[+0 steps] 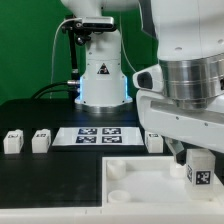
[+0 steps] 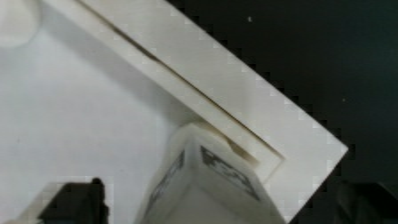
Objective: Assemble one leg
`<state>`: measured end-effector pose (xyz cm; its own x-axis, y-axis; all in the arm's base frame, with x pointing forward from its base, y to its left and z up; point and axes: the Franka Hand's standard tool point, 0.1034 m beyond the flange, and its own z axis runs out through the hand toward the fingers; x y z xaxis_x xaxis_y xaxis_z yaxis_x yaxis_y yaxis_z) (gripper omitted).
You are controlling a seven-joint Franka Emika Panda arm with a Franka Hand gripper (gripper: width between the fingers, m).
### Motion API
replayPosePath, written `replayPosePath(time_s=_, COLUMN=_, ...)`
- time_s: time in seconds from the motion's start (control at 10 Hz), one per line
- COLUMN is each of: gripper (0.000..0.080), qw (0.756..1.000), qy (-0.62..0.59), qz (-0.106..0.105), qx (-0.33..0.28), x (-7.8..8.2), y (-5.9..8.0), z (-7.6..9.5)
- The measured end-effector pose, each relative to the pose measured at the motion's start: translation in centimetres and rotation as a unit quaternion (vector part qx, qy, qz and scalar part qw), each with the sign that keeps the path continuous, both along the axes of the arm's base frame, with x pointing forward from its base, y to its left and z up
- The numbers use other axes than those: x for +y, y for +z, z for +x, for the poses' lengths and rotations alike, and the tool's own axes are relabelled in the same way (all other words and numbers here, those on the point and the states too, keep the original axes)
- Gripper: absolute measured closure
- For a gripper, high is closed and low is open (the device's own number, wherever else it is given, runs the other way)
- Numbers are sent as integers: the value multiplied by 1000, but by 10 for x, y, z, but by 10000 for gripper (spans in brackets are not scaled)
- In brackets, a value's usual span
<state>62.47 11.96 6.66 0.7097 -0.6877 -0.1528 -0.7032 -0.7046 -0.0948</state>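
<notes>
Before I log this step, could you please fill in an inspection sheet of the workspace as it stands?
Surface: black table, dark, partly covered by parts.
Job's things: one leg at the tool, in the white tray; three more legs lie on the table.
Clutter: nothing seen.
Grippers: tool open at the leg.
Cables: black cables behind the arm's base.
Surroundings: marker board on the table; green wall.
</notes>
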Motion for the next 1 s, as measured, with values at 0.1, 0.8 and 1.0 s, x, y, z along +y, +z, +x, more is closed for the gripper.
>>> replayPosePath(time_s=0.1, gripper=150, qw=997, qy=70, qz=0, qx=-11, x=-1, y=0, z=-1)
replayPosePath(time_s=0.8, gripper=422, qw=933, qy=355, qz=-26, qx=-59, x=-6, y=7, z=1)
replayPosePath(time_s=1.0, gripper=508, qw=965, qy=255, qz=-28, qx=-47, x=-6, y=7, z=1)
